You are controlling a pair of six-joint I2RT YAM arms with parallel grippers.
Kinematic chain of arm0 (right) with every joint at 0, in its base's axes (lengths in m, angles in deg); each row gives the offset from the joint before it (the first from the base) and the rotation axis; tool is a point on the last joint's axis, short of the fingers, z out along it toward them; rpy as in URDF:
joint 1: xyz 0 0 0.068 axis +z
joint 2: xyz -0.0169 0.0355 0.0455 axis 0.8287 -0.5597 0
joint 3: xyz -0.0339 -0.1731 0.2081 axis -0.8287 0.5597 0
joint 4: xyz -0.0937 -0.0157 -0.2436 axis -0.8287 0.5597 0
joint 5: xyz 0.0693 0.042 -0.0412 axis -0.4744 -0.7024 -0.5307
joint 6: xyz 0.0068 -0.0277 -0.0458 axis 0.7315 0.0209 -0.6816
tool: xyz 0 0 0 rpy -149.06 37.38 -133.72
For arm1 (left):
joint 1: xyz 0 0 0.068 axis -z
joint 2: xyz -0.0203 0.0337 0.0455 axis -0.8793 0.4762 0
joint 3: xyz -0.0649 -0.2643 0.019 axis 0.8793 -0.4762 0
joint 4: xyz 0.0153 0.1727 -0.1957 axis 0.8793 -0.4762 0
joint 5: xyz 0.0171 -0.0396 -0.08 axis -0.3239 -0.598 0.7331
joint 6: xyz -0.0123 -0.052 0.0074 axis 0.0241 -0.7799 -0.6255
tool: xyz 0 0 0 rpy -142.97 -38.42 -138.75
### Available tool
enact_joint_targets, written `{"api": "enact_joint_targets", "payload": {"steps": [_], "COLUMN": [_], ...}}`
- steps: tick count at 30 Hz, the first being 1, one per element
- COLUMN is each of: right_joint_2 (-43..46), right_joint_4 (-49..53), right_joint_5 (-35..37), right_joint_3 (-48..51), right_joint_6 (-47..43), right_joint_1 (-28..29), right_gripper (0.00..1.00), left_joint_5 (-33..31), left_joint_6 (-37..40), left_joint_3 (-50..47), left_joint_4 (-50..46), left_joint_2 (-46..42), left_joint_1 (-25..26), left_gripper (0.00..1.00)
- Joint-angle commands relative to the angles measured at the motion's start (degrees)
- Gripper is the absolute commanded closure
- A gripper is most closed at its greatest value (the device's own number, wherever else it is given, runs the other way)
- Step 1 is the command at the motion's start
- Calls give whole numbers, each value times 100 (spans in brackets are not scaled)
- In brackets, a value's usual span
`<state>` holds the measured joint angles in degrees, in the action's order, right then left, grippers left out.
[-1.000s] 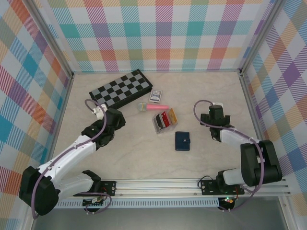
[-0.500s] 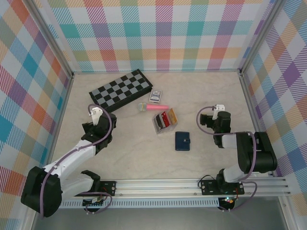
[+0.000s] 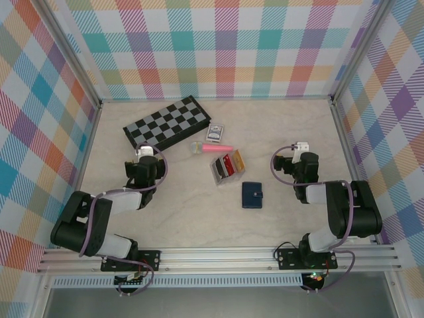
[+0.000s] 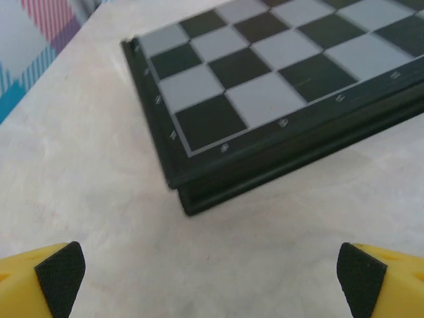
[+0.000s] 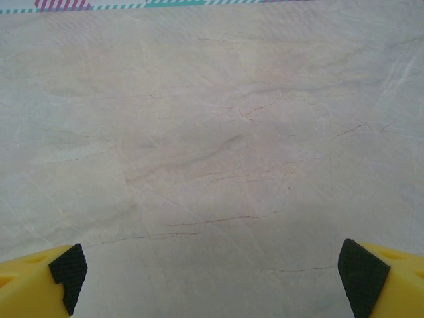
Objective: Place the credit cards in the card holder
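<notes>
The navy card holder [image 3: 252, 195] lies shut on the table, right of centre. The credit cards [image 3: 232, 162], red, black and orange, stand inside a clear plastic box [image 3: 226, 168] just above and left of it. My left gripper [image 3: 147, 156] is far to the left of them, low over the table, facing the chessboard [image 4: 278, 99]; it is open [image 4: 211, 285] with bare table between its fingertips [image 4: 61, 270]. My right gripper [image 3: 303, 156] is to the right of the holder, open [image 5: 213, 278] over bare table, with nothing between its fingertips [image 5: 361, 268].
A folded chessboard [image 3: 167, 122] lies at the back left. A blue-patterned pack of playing cards [image 3: 214, 132] and a pink stick-like object [image 3: 212, 148] lie behind the clear box. Checked walls enclose the table on three sides.
Both arms have moved. The left gripper has drawn left and now points at the chessboard; the right settled earlier. The cards and holder have not moved.
</notes>
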<state>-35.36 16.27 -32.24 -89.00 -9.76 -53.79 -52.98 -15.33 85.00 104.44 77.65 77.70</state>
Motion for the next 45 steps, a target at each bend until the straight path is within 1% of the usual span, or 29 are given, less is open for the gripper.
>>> {"api": "enact_joint_targets", "payload": {"steps": [1, 2, 3, 4, 5, 6, 8, 9, 10, 11, 12, 13, 14, 15, 45], "right_joint_2": [-2, -5, -5, -4, -2, -3, 0, -1, -5, -6, -5, -4, -6, -5, -3], "right_joint_4": [-227, -216, -216, -209, -204, -198, -200, -200, -200, -200, -194, -190, -192, -192, -165], "right_joint_5": [-129, -148, -149, -159, -167, -184, -185, -185, -186, -194, -194, -192, -203, -200, -257], "right_joint_3": [-113, -114, -114, -122, -123, -124, -123, -123, -124, -127, -125, -131, -132, -132, -149], "right_joint_6": [58, 60, 62, 58, 62, 62, 69, 73, 72, 71, 77, 71, 71, 72, 80], "right_joint_1": [-40, -42, -43, -49, -52, -59, -59, -62, -62, -60, -64, -68, -69, -69, -95], "right_gripper": [0, 0, 0, 0, 0, 0, 0, 0, 0, 0, 0, 0, 0, 0, 0], "left_joint_5": [487, 639, 592, 809, 854, 918, 1245, 1363, 1328, 1329, 1487, 1552, 1542, 1555, 1520], "left_joint_6": [492, 518, 456, 382, 306, 211, 52, 6, 38, -48, -105, -124, -214, -212, -187], "left_joint_3": [11, -38, 40, 34, -33, -139, -334, -437, -488, -322, -130, -182, -132, -149, -146], "left_joint_4": [1088, 1361, 1182, 1107, 1265, 1428, 1760, 2065, 2511, 2007, 1549, 1825, 1544, 1695, 1633], "left_joint_2": [315, 468, 463, 427, 441, 436, 468, 626, 878, 835, 737, 847, 771, 796, 778], "left_joint_1": [-212, -256, -276, -377, -445, -534, -737, -818, -842, -870, -937, -999, -1047, -1069, -1042], "left_gripper": [0, 0, 0, 0, 0, 0, 0, 0, 0, 0, 0, 0, 0, 0, 0]}}
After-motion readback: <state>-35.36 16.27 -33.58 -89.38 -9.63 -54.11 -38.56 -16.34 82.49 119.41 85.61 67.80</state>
